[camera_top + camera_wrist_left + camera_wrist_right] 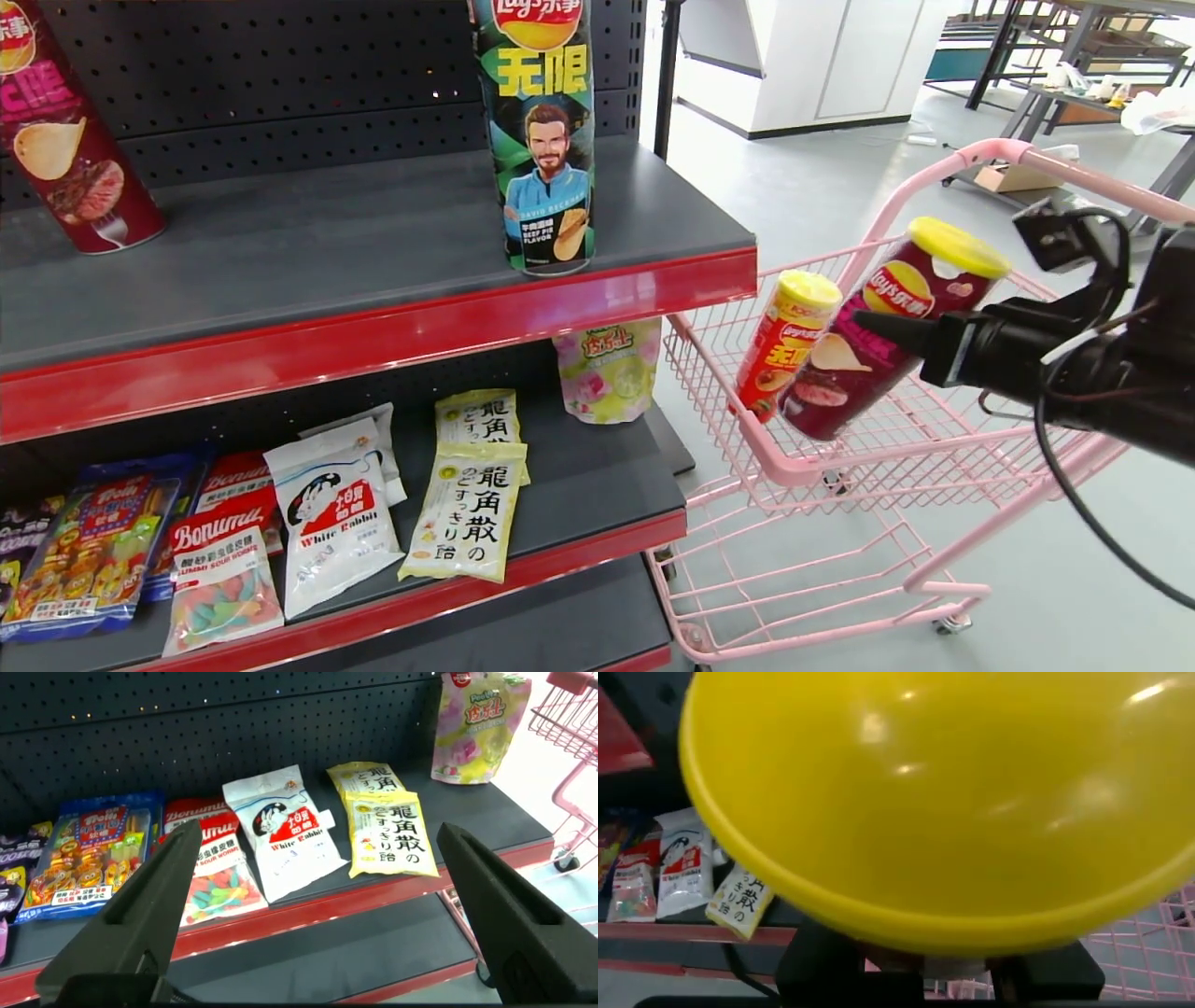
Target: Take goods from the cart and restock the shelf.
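A maroon chip can (873, 359) with a yellow lid (952, 803) hangs tilted over the pink cart (775, 457), lid up and to the right. My right gripper (868, 341) is shut on its middle, one black finger lying across its front. A second, orange-red chip can (782, 345) leans in the cart's near corner just beside it. On the upper shelf (327, 243) stand a green chip can (541, 140) near the front edge and a maroon can (70, 159) at the far left. My left gripper (318, 831) is open and holds nothing, facing the lower shelf (392, 896).
Snack bags lie on the lower shelf: white candy bag (331, 513), yellow packets (471, 499), red and blue bags at left, a pink-green pouch (611, 369) at the back right. Bare shelf room lies between the two upper cans. Grey floor surrounds the cart.
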You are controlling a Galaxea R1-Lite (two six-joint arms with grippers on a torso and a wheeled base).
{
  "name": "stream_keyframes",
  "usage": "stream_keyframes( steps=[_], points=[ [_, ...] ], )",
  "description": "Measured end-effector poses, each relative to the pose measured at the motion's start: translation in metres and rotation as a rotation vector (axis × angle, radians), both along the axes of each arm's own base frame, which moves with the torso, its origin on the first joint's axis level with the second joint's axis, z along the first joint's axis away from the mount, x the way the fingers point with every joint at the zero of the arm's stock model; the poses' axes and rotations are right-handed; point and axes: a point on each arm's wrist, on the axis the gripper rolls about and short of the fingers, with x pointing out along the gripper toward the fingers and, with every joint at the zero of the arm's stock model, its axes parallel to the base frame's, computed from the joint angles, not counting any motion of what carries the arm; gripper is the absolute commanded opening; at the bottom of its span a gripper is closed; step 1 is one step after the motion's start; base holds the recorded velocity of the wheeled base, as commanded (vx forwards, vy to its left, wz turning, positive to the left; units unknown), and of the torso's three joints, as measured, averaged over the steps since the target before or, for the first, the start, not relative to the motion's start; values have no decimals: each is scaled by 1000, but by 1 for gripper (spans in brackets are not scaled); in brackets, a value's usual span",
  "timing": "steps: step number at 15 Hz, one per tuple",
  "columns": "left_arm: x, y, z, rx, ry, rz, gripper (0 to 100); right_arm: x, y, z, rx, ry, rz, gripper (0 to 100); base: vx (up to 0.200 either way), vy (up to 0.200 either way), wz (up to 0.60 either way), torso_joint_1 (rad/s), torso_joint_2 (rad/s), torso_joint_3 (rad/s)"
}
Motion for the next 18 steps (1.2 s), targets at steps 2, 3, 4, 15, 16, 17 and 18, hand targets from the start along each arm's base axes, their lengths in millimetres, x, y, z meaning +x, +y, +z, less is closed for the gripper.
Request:
stream_keyframes(
  steps=[2, 3, 4, 15, 16, 17, 18],
  points=[
    [0, 0, 0, 0, 0, -1, 100, -21, -5, 36, -20, -34, 0, 0, 0, 0, 0, 0, 0, 0],
    [0, 0, 0, 0, 0, -1, 100, -32, -9, 47, -38, -48, -12, 0, 0, 0, 0, 0, 0, 0],
    [0, 0, 0, 0, -1, -1, 100, -50, -14, 53, -82, -30, -37, 0, 0, 0, 0, 0, 0, 0],
    [0, 0, 1, 20, 0, -9, 100, -199, -45, 42, -204, 32, -61, 0, 0, 0, 0, 0, 0, 0],
    [0, 0, 1, 21, 0, -9, 100, -200, -44, 44, -209, 16, -21, 0, 0, 0, 0, 0, 0, 0],
    [0, 0, 0, 21, -1, -9, 100, -201, -42, 45, -222, 3, 20, 0, 0, 0, 0, 0, 0, 0],
    [0, 0, 0, 21, -1, -9, 100, -201, -41, 45, -233, -5, 58, 0, 0, 0, 0, 17, -85, -66]
  ],
)
